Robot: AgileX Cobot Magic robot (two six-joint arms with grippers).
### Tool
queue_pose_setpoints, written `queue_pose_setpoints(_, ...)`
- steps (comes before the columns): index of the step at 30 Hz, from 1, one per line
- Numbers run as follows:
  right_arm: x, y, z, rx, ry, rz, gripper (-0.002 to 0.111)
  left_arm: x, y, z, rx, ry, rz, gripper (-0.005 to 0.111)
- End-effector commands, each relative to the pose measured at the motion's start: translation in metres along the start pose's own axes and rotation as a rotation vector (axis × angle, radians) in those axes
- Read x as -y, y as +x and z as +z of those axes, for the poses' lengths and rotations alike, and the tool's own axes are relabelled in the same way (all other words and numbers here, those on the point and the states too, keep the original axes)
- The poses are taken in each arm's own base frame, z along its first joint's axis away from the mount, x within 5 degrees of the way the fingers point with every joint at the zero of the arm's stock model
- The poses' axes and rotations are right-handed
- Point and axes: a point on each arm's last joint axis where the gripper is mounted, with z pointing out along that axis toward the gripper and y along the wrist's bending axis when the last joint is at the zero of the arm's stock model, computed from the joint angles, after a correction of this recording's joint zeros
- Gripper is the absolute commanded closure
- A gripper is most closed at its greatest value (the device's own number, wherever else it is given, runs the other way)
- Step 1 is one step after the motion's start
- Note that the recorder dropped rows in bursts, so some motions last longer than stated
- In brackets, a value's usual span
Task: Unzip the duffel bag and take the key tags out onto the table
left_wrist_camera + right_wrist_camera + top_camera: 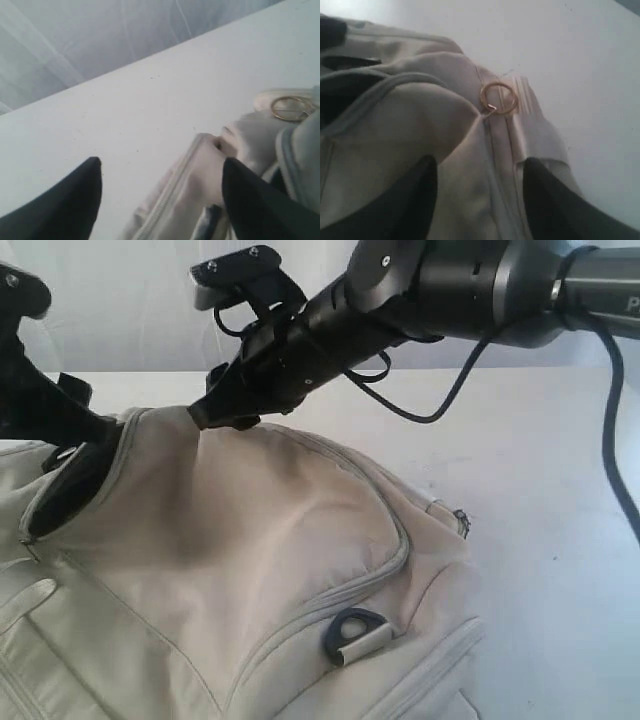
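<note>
Exterior view: one duffel bag [250,570] is lying on the table [540,540], filling the lower left, with grey zip lines curving across the cream fabric. Two arms are working at it. The left arm [40,405] is coming in at the left edge and dipping toward a dark gap at the bag's top-left end. Its fingertips are hiding there, so their spread is unreadable from here. The right arm [450,285] is reaching across from the upper right, and the right gripper [225,415] is touching a raised peak of fabric on top of the bag. One dark D-ring [355,630] on a pale loop is sitting at the front, and one zip pull [461,521] is hanging at the right end. Left wrist view: the left gripper [160,200] is standing wide open, its two black fingers [65,205] well apart and gripping nothing. A fold of bag with one zipper line is lying between them, with bare table beside it. One gold ring [290,107] is resting on the bag end beyond. Right wrist view: the right gripper [480,200] is standing parted, two fingers straddling a fabric ridge with a zip seam and not clamping it. Whether the pads are brushing the cloth, can't tell. One gold ring [498,98] is lying on the seam just ahead of them, with table beyond the bag.
</note>
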Motion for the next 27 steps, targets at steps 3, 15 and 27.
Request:
queue_pose_setpoints(3,0.012,0.011,-0.018,-0.174,0.158,-0.057,0.058,-0.011,-0.001,-0.029,-0.058,0.056,-0.081,0.035)
queue_pose_setpoints(15,-0.003,0.015,-0.073,-0.336,0.168,0.033,0.057,0.004,0.05,-0.075,-0.531,0.377,-0.078,0.037)
queue_pose_setpoints(27,-0.001,0.058,-0.068,-0.594,0.202,0.067,0.049,0.021,0.108,-0.062,-0.61,0.4,-0.123,0.039)
